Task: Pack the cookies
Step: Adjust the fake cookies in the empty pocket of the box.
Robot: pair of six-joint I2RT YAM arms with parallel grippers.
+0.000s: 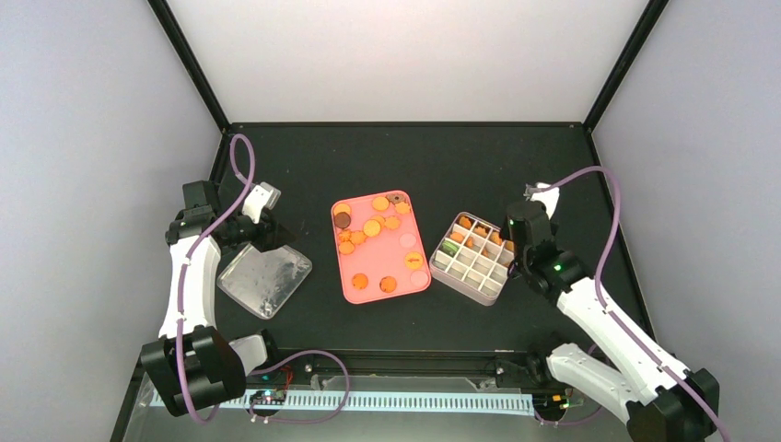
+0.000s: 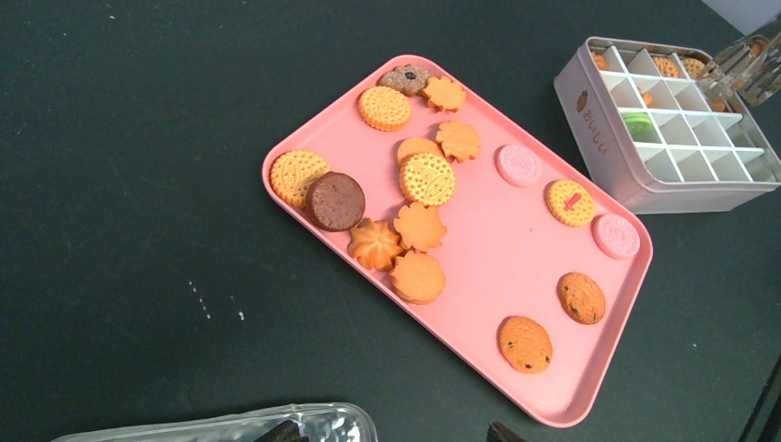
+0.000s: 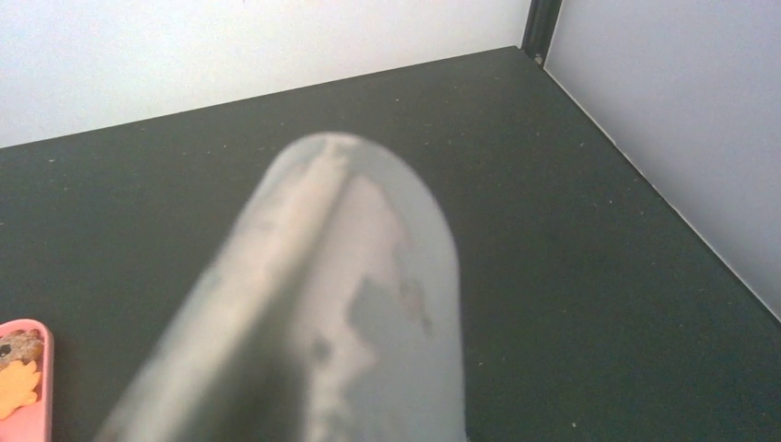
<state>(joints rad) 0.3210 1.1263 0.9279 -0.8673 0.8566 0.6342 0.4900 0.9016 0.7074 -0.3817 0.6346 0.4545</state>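
Several cookies (image 2: pixel 419 226), mostly orange and golden with one dark brown and two pink, lie on a pink tray (image 2: pixel 516 249) in the middle of the table. More cookies (image 1: pixel 474 230) fill the far compartments of a white divided box (image 2: pixel 599 129) to its right. My right gripper (image 1: pixel 518 226) hovers beside that box, shut on metal tongs (image 3: pixel 350 304), which fill its wrist view and hide the fingers. The tongs' tip (image 2: pixel 741 69) hangs above bare table behind and to the right of the box. My left gripper (image 2: pixel 391 433) is open to the left of the tray, with nothing between its fingers.
A clear plastic lid (image 1: pixel 265 279) lies on the dark table left of the tray, just under my left gripper's left fingertip (image 2: pixel 281 431). Black frame posts and pale walls close in the table at the back and sides.
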